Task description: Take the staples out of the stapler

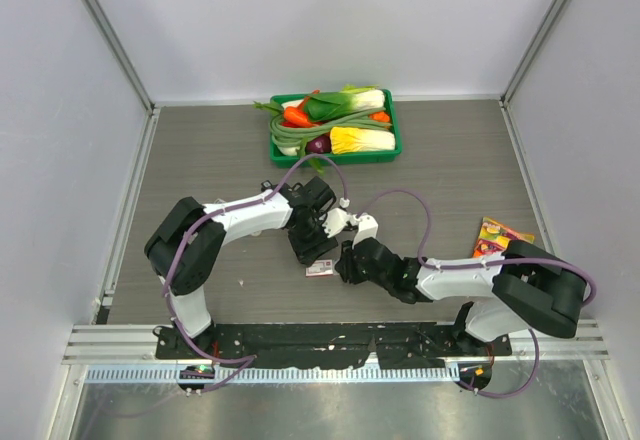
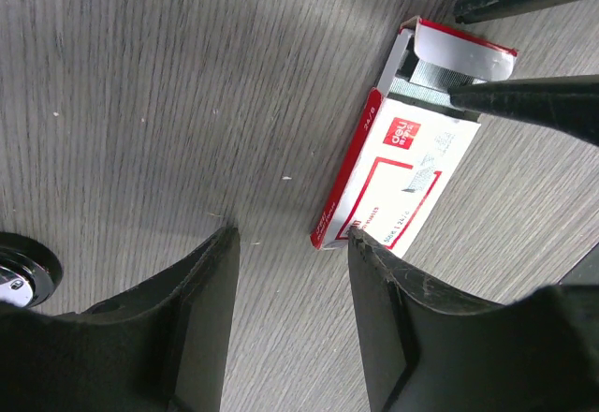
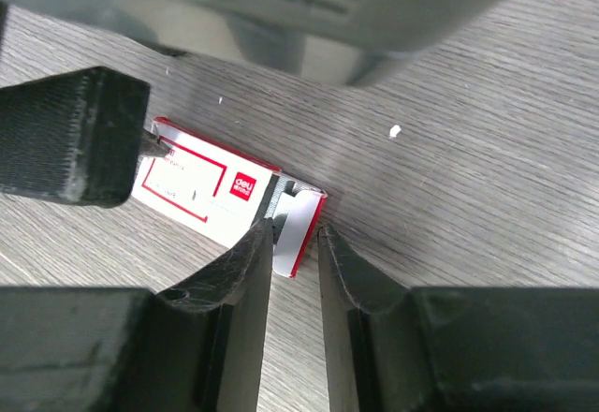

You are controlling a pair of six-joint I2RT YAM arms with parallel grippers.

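A small red-and-white staple box (image 1: 320, 267) lies on the grey table between both grippers. Its end flap (image 2: 463, 51) is open, and silvery staples (image 2: 421, 77) show inside. My right gripper (image 3: 295, 232) is open a little, its fingertips (image 3: 265, 234) on either side of the white flap (image 3: 301, 225) at the box's open end. My left gripper (image 2: 292, 234) is open over bare table, its right fingertip (image 2: 356, 236) at the box's closed end (image 2: 328, 229). That finger (image 3: 75, 136) also shows in the right wrist view. I see no stapler for certain.
A green tray (image 1: 335, 159) of vegetables stands at the back centre. A colourful packet (image 1: 500, 235) lies at the right. A black round thing with a shiny part (image 2: 21, 272) sits at the left edge of the left wrist view. Walls enclose the table.
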